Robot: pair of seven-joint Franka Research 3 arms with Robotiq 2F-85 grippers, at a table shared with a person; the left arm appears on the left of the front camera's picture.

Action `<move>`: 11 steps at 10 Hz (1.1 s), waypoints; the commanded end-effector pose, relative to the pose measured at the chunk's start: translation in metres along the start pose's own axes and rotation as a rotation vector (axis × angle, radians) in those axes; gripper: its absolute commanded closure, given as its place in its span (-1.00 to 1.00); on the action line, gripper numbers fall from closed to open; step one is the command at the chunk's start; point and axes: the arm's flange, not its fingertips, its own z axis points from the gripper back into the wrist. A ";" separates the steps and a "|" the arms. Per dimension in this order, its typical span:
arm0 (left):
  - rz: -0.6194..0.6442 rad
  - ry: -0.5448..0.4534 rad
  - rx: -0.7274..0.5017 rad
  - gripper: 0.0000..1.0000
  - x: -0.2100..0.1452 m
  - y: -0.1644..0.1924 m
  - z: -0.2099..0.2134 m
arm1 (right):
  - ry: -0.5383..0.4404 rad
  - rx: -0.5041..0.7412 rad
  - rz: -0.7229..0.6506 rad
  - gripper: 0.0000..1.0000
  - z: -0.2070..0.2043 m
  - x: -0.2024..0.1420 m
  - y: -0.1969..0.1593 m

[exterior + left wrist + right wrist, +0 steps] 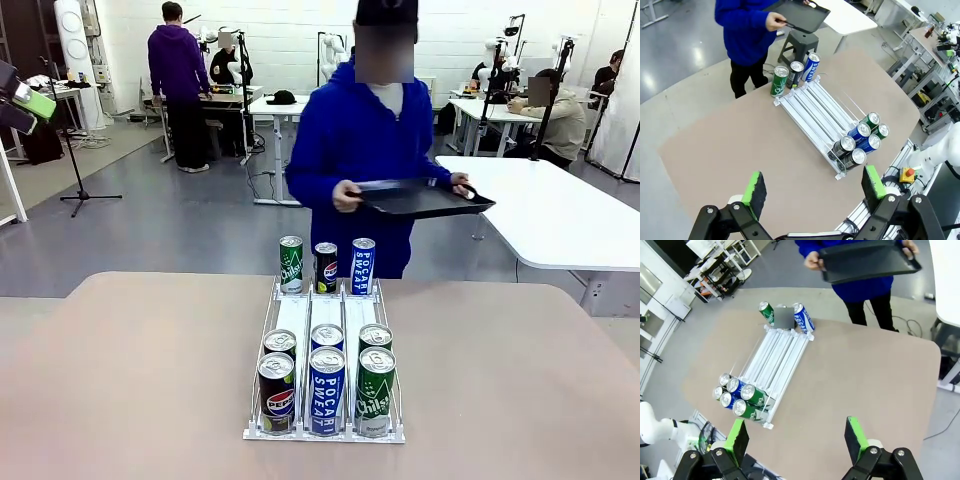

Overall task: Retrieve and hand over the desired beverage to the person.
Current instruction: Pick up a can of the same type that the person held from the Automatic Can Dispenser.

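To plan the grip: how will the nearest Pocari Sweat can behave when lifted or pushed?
The Pocari Sweat can looks rigid and glossy, so probably slippery. Its top seems sealed: likely full and heavy. Tall and slim, it may tip if pushed.

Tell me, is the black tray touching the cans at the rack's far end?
Apart. In the front view the person's hands hold the tray above the far cans, blue hoodie showing between.

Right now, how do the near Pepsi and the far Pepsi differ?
The near Pepsi sits in the rack's left lane at the robot's end; the far Pepsi stands at the person's end, in the middle. The near Pepsi ends its row; the far Pepsi stands between a green can and a Pocari. Both upright, black, untouched.
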 end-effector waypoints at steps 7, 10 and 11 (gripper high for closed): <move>-0.010 -0.008 -0.015 -1.00 0.001 0.001 0.001 | -0.002 0.023 0.010 -1.00 -0.001 0.001 -0.001; -0.010 -0.008 -0.015 -1.00 0.001 0.001 0.001 | -0.002 0.023 0.010 -1.00 -0.001 0.001 -0.001; -0.010 -0.008 -0.015 -1.00 0.001 0.001 0.001 | -0.002 0.023 0.010 -1.00 -0.001 0.001 -0.001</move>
